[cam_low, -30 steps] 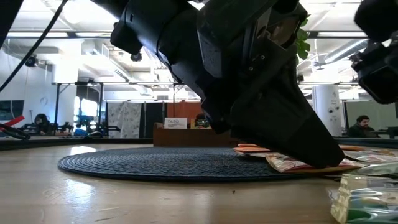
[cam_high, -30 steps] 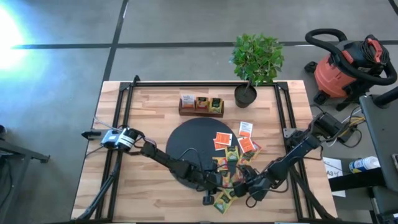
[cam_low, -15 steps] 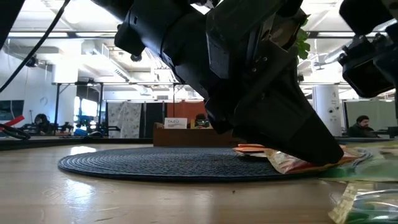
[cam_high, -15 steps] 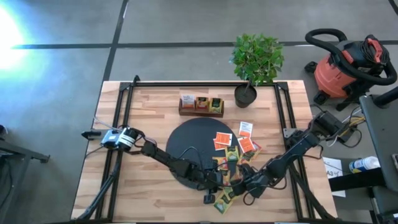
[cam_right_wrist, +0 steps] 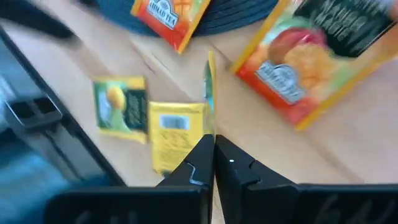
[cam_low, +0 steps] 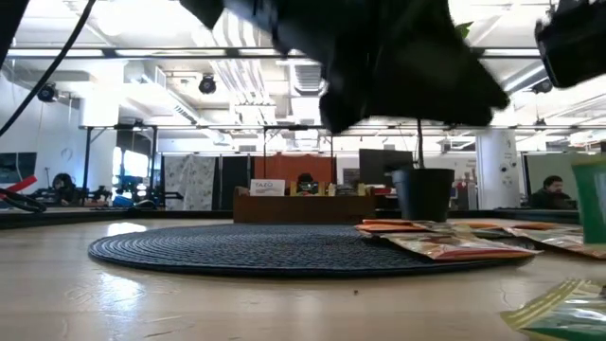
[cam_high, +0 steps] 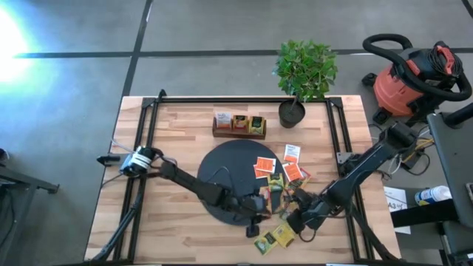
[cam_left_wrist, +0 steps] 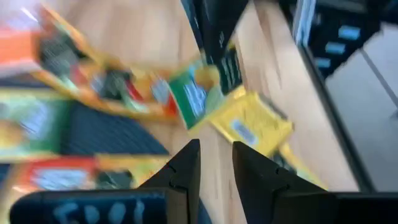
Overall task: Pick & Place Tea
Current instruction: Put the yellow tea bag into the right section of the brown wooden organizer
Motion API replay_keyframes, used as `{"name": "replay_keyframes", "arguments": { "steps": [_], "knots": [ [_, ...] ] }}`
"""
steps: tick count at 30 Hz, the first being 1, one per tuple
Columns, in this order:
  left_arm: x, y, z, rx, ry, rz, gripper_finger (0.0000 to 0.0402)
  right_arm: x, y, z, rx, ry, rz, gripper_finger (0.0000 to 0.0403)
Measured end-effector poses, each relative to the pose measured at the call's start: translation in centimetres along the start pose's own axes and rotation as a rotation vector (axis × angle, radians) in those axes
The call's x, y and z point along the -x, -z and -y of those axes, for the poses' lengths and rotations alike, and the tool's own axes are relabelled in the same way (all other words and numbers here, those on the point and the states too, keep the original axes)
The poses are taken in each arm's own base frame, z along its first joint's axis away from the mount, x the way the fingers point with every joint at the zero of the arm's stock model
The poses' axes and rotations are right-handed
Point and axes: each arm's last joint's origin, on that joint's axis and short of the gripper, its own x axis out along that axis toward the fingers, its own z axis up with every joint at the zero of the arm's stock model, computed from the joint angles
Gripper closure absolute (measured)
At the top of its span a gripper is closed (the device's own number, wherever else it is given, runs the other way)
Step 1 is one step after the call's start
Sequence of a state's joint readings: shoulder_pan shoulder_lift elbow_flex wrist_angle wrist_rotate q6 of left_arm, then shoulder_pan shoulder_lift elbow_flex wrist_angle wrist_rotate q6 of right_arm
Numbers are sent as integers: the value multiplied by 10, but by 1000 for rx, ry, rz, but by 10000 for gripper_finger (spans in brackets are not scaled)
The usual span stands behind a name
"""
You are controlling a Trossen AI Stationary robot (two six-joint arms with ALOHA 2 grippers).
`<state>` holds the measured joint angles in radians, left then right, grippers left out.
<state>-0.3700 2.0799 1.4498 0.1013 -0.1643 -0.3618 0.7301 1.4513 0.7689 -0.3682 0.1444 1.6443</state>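
Right gripper (cam_right_wrist: 213,144): clenched edge-on upon a tea sachet (cam_right_wrist: 209,99), raised off the table. Left gripper (cam_left_wrist: 215,163): parted, empty, beside the black mat (cam_high: 222,171).

There are two arms (cam_high: 199,188), one on the left and one on the right. There is one round black mat (cam_high: 222,166) in the middle. There is one box (cam_high: 239,133) at the top middle, with three packs in it. There is one plant (cam_high: 304,66) and one red vacuum (cam_high: 414,81) at the upper right. About four orange sachets (cam_high: 264,166) lie on and beside the upper right of the mat and two yellow ones at the bottom middle. The heaped ones are too mixed up to count.
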Motion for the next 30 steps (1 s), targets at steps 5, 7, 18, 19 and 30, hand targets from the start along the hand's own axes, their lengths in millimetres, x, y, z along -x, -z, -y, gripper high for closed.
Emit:
{"name": "replay_keyframes", "arguments": {
  "steps": [5, 7, 18, 19, 30],
  "knots": [
    [20, -32, -12, -9, 35, 79, 312, 18, -3, -16, 359, -60, -21, 394],
    [20, -37, -21, 15, 97, 68, 312, 23, -5, -24, 481, -55, -16, 394],
    [24, -57, -34, 124, 300, 70, 312, 23, -29, -57, 805, 134, -129, 394],
    [24, -57, -33, 115, 293, 73, 312, 24, -30, -60, 806, 123, -122, 394],
    [24, -47, -20, 44, 207, 64, 312, 39, -42, -68, 779, 95, -38, 394]
  ]
}}
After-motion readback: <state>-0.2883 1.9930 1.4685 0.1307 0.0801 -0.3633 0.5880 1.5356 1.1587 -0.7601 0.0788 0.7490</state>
